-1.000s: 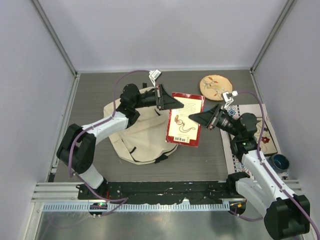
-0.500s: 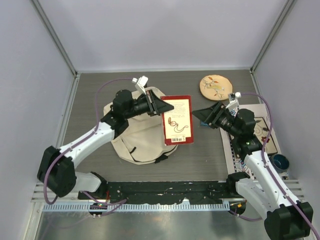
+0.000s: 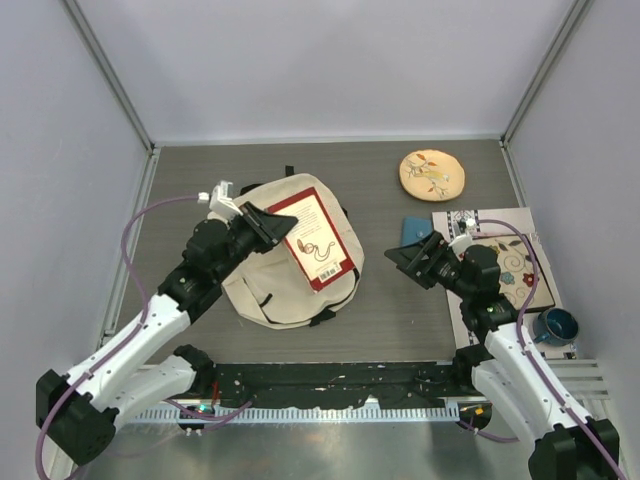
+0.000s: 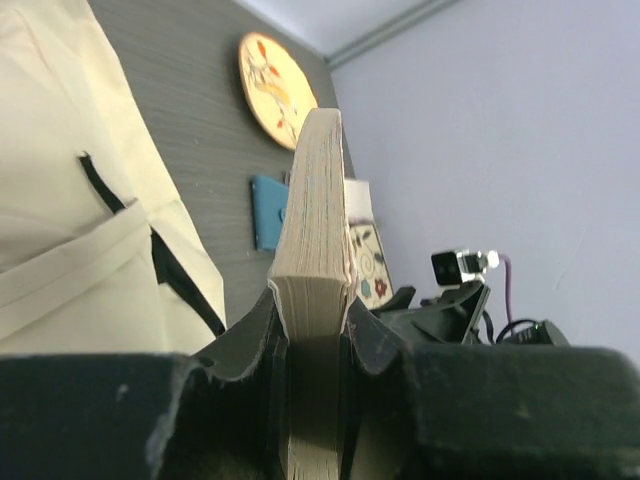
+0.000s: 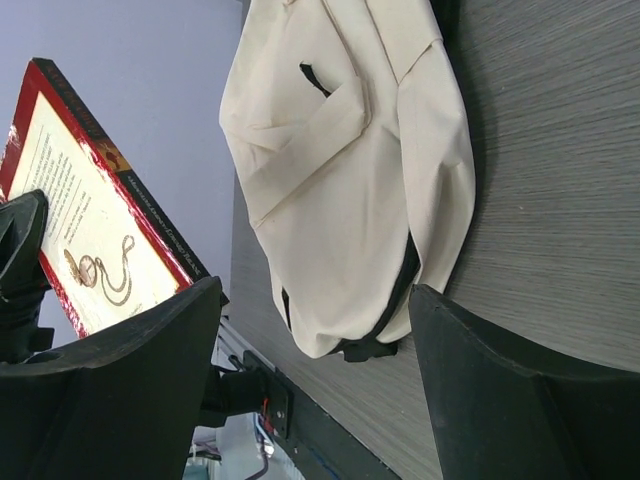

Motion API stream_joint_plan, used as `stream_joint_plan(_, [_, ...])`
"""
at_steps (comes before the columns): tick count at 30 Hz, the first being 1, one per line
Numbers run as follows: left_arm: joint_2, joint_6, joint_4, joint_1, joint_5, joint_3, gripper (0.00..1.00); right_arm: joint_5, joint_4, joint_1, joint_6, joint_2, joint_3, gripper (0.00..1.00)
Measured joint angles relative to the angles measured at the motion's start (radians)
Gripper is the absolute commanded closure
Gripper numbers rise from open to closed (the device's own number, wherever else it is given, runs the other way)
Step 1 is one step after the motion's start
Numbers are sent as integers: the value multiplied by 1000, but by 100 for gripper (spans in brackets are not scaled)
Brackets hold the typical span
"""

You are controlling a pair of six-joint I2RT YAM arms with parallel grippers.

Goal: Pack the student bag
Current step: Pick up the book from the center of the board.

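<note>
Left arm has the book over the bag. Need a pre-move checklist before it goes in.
1. Book clamped in left end effector: ok, gripped on both faces.
2. Book positioned over student bag: ok.
3. Bag mouth open to take it: cannot tell, no opening shows.
4. Right end effector open and empty: ok.
5. Bag steadied by right arm: not ok, it stands apart from the bag.
</note>
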Motion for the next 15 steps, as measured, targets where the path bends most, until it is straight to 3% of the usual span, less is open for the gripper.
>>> stream_joint_plan(7, [-101,-50,-8,4,-128,-58,100,18,36,72,46,-18,0,15])
stream_joint_plan(15, [-103,-130,10,4,-152,-99,100,168,84,337,79,21,1,15])
